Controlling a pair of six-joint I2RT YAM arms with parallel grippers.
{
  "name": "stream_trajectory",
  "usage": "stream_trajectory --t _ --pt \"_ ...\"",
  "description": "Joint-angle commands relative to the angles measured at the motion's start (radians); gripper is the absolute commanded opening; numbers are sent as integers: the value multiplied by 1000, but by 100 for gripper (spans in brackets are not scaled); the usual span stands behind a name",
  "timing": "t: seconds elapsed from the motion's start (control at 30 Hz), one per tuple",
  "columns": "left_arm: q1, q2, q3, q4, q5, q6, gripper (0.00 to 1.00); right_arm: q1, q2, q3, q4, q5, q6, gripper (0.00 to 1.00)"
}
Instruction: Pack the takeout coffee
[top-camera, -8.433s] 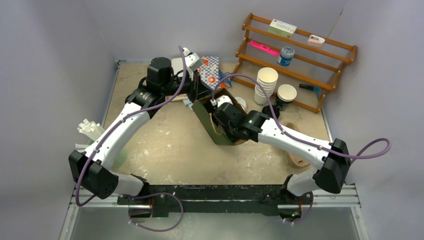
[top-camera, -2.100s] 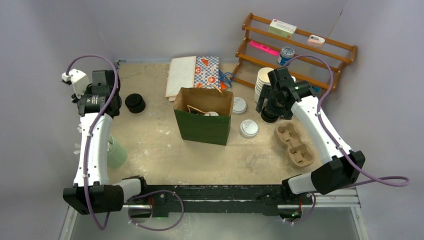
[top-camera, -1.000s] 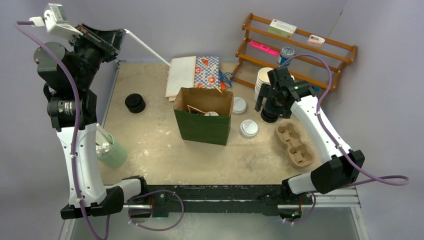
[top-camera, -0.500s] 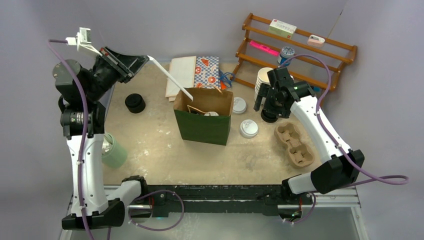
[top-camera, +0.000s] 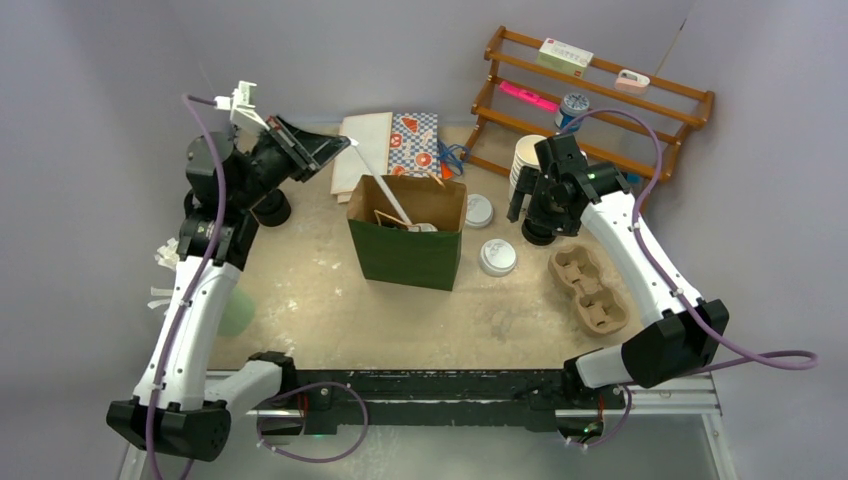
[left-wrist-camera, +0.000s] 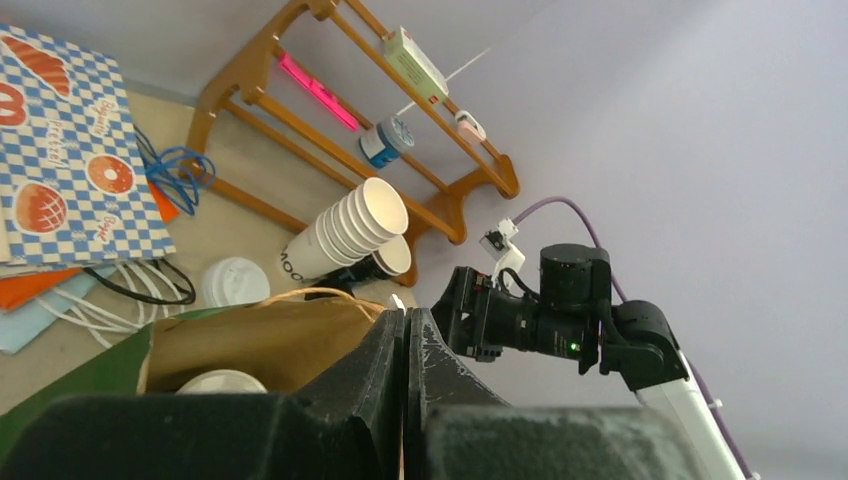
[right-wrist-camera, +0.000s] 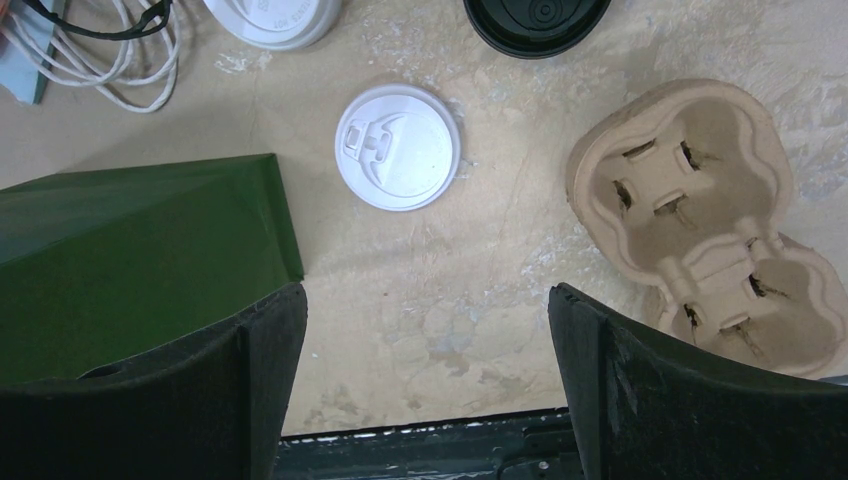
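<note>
The left arm is standing raised over the desk's far-left corner, the left tool pointing about level toward the open green bag, while the right arm is hovering beside the wooden rack. Lilac walls are enclosing the sandy desk. The left tool is clamping a thin white stick that is dipping into the bag, where the takeout coffee is showing only its white lid. The right tool is gaping wide above the desk.

takeout coffee | round white lid facing up, body hidden | inside open green paper bag
</note>
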Motion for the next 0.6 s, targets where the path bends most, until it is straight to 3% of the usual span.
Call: stream_trajectory --t 0.0,0.03,0.07,0.1,0.17,0.33,0.43,0.57 --pt "-71 12 -11 45 -65 25 0 -1 -36 33 -7 6 17 92" --pt "-89 19 0 11 -69 62 8 -1 -36 32 -8 4 18 92" --pt "-101 32 27 -49 -73 108 27 -2 -36 31 -6 4 21 92" --pt "-106 45 61 -124 -85 165 53 -1 -35 31 -6 3 21 92" --pt "-108 54 118 -251 -136 255 68 -2 -34 29 -4 0 21 92" --pt "-108 18 227 -436 -442 425 76 -2 -33 26 -6 -5 22 92" --pt "-108 19 294 -574 -682 508 71 -2 -31 24 -4 -10 21 92" --pt "-108 25 316 -753 -1051 489 63 -2 -28 21 -3 -14 20 92"
